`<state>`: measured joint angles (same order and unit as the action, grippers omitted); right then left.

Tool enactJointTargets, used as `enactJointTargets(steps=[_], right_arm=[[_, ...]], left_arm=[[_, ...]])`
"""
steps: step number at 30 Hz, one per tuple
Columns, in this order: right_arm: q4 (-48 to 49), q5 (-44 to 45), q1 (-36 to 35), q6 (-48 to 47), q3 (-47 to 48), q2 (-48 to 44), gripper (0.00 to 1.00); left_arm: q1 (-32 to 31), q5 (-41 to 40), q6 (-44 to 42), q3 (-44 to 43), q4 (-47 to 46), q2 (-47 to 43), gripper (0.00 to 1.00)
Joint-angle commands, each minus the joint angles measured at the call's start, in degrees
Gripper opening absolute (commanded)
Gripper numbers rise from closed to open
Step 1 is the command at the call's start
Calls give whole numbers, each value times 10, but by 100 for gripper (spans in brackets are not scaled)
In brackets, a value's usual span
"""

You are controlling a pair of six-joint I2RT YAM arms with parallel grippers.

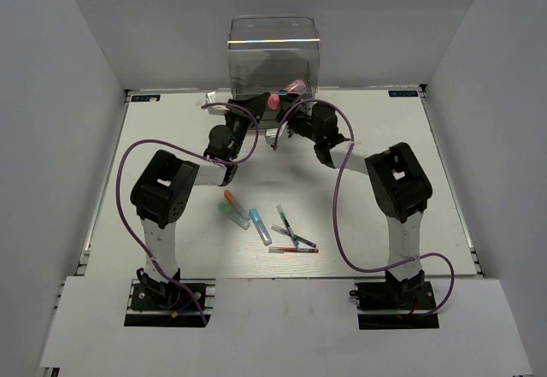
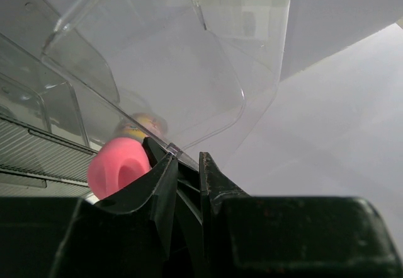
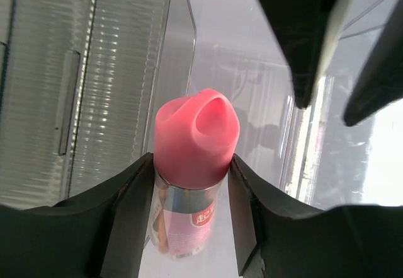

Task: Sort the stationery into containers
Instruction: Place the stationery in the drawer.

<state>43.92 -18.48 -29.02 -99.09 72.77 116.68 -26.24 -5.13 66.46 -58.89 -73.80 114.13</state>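
the only writing close enough to see was on the pink piece (image 3: pixel 195 139): white chinese characters on a small red patch on its clear body, too small to read in full. two blue tags (image 1: pixel 402 93) at the far corners of the table (image 1: pixel 385 180) also carried print, unreadable from above. the box (image 1: pixel 273 48) stood at the far middle of the table, clear-walled, with ribbed drawer fronts showing in the right wrist view. a blurred yellowish shape sat behind a clear wall in the left wrist view, and what it was could not be told. the right gripper (image 3: pixel 192 159) was clamped on the pink piece just under its cap, holding it at the box front. the left gripper (image 2: pixel 187 161) had its jaws nearly together and looked pinched on the clear lip of a drawer (image 2: pixel 157 70), with the pink cap just beside it. on the table between the arms, well apart from the box, lay three markers (image 1: pixel 261 226) with orange, teal and blue caps, and beside them thin dark and red pens (image 1: pixel 295 238).
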Motion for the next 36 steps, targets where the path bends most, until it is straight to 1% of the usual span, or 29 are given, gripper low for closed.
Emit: enactJointTargets(steps=[1, 14, 21, 36], right_arm=[[64, 17, 5, -9, 41, 6, 0], [67, 74, 3, 19, 79, 36, 0], [51, 105, 2, 68, 105, 43, 0], [-1, 121, -1, 173, 119, 38, 0]], left_arm=[[3, 0, 0, -29, -157, -12, 31], [3, 0, 0, -34, -157, -7, 31], [3, 0, 0, -39, -157, -1, 31], [3, 6, 0, -45, -151, -1, 31]])
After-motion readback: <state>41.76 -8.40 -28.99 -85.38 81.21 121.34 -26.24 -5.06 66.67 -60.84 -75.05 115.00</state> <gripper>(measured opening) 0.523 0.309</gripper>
